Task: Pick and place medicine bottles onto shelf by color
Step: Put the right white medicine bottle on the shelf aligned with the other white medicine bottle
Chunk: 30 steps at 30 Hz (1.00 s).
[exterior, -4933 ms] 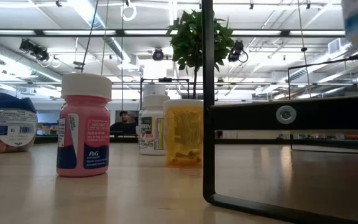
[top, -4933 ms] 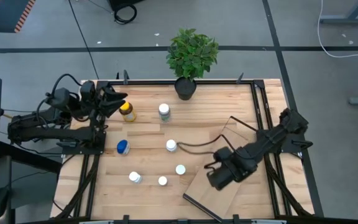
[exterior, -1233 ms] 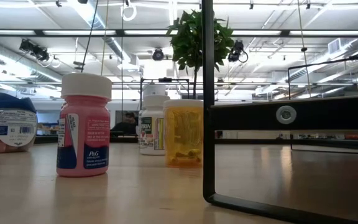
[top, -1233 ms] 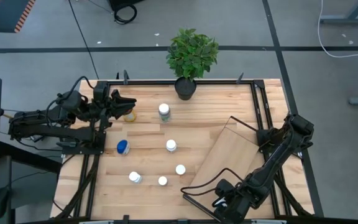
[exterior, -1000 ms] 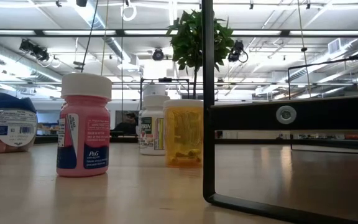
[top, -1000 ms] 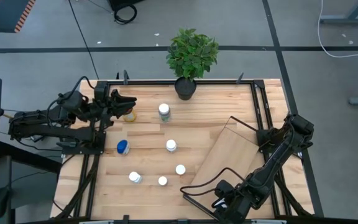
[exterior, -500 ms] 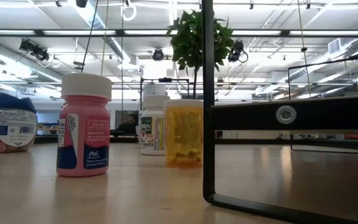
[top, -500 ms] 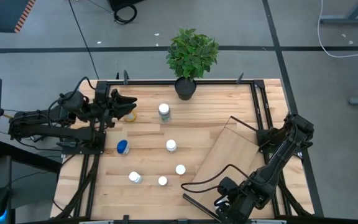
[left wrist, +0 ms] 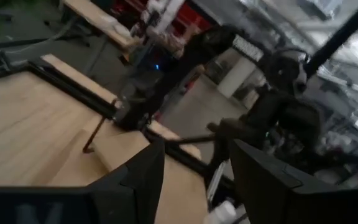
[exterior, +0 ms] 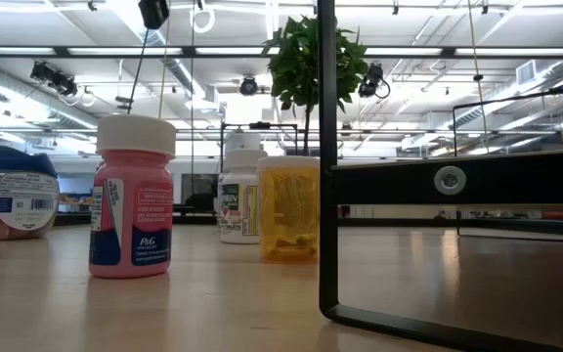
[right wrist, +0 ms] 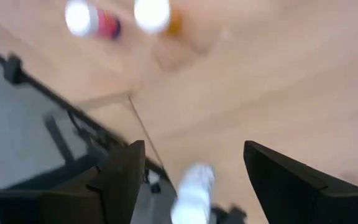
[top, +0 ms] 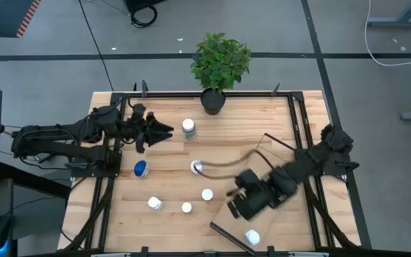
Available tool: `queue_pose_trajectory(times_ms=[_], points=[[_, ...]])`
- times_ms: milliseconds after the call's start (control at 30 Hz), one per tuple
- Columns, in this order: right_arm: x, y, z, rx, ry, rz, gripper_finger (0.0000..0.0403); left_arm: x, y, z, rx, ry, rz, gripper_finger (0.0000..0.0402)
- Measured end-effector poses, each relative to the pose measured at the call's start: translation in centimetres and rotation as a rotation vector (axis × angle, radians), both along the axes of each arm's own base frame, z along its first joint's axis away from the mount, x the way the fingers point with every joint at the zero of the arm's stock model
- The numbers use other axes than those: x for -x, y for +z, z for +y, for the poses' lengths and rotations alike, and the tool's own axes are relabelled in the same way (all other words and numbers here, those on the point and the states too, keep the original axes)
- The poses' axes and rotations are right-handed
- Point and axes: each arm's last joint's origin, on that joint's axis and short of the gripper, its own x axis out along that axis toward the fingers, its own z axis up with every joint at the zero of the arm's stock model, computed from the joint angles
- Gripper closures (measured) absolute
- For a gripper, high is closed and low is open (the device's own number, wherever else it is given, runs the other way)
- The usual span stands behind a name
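Note:
The shelf point(top: 262, 175) is a light-wood board with dark trim, lying askew on the table's right half. One white bottle point(top: 252, 237) sits at its near end. My right gripper point(top: 235, 205) hovers open over the shelf's left edge, with that bottle point(right wrist: 194, 190) beyond its fingers. My left gripper point(top: 164, 130) is open near the far left, just short of a white-capped bottle point(top: 188, 128). The left arm hides most of the amber bottle point(exterior: 286, 207), which stands on the tabletop. The blue-capped bottle point(top: 140, 168) and several white-capped ones point(top: 197, 167) stand mid-table.
A potted plant point(top: 220, 64) stands at the far edge. The black table frame point(top: 295, 114) runs along the sides. In the low view the shelf's dark edge point(exterior: 326, 166) rises right of a pink bottle point(exterior: 133, 196). Bare wood point(top: 241, 125) lies between the plant and the shelf.
My right gripper has swung fast from the near edge up toward the table's middle, leaving a white bottle showing on the shelf's near end. My left gripper has reached toward the right, past the amber bottle toward the white-capped bottle. The other bottles have stayed put.

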Motion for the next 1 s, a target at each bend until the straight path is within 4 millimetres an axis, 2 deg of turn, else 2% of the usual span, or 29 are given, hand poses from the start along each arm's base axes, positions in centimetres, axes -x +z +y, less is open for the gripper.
queue_pose_trajectory(times_ms=[100,233,367,600,800,1000], points=[[-1.9,0.1,-2.8,0.014,-0.026,-0.022,0.0122,0.2,-0.3,0.7,-0.043,0.046,0.034,0.0220],[-4.0,0.3,-6.4,0.022,-0.053,-0.085,0.0122,0.7,-1.7,1.4,-0.068,0.075,0.266,0.0227],[-5.2,0.4,-8.8,0.034,-0.066,-0.124,0.0122,1.4,-2.5,1.3,-0.071,0.064,0.435,0.0233],[-6.1,0.5,-12.3,0.094,0.052,-0.127,0.0122,2.1,-0.7,0.6,-0.081,0.054,0.444,0.0257],[-6.1,0.3,-15.1,0.139,0.277,-0.084,0.0122,0.3,-0.9,0.7,-0.066,0.071,0.568,0.0270],[-5.1,0.4,-17.3,0.151,0.477,-0.017,0.0122,-2.6,-1.3,0.6,-0.083,0.056,0.624,0.0244]])
